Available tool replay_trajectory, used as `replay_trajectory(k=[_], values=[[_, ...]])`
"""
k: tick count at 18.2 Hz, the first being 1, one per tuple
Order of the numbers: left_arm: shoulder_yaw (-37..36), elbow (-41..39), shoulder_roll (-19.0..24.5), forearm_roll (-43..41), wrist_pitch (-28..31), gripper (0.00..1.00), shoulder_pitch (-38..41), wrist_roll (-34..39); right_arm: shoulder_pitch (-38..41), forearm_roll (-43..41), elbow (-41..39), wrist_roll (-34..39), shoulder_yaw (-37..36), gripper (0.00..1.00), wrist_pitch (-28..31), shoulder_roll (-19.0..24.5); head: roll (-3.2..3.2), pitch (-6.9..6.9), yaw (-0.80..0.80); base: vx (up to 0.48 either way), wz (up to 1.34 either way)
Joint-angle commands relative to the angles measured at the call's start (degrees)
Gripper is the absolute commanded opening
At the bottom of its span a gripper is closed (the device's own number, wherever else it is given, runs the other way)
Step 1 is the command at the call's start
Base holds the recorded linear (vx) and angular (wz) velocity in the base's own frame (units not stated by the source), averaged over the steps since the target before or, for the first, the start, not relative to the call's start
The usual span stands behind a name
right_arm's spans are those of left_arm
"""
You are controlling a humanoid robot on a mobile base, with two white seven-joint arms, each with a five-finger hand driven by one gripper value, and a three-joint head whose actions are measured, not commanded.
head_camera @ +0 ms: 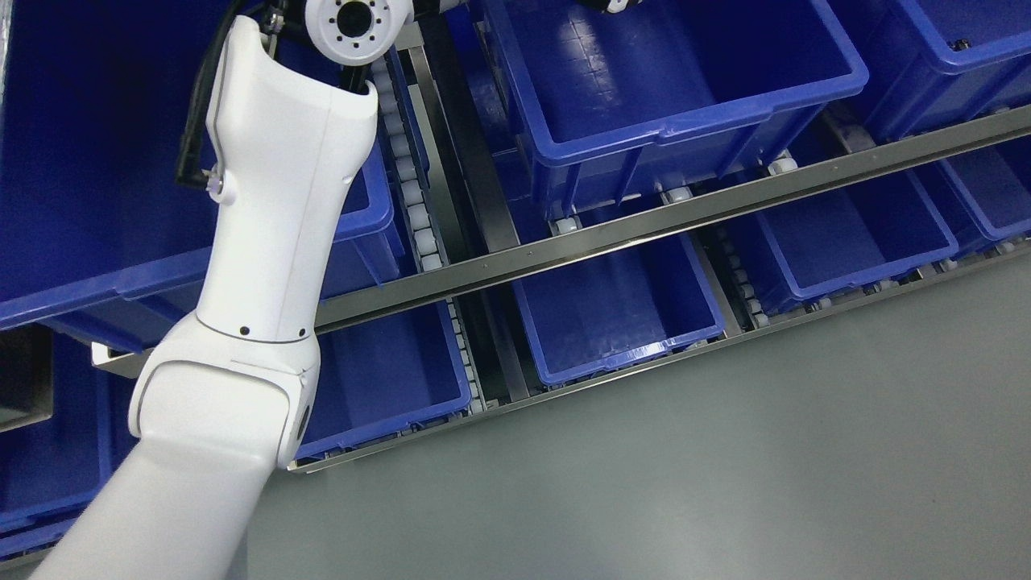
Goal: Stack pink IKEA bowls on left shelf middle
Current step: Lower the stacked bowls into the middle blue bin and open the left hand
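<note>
Head view shows no pink bowls — only blue bins [668, 89] on a shelf [644, 221]. The left arm [274, 234] runs from 7 o'clock up to 11, its hand cut off, so the fingers' state cannot be told. Judged from the task, the bowls are probably light, stiff, slick plastic — best gripped at the rim.

The white left arm [266, 266] rises from seven o'clock toward eleven o'clock, its wrist leaving the frame at the top. Behind it, blue bins [668, 89] sit on a tilted metal roller shelf [612, 229]. Grey floor [725, 459] fills five o'clock.
</note>
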Motion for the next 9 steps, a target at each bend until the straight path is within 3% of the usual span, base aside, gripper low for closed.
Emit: replay_trajectory(k=[1,9], values=[[-6.7,12.0,1.0,-3.0,-0.4,0.04,-1.1,0.4,0.0,0.0,0.0,-0.4,0.0,1.0,0.0,-1.0,0.0,0.0,0.0,0.071,-0.07],[-6.4,13.1,1.0,-3.8,-0.5,0.08,0.6,1.0,0.0,0.0,0.0,-0.4,0.0,1.0,0.0,-1.0,0.0,0.0,0.0,0.04,-0.1]])
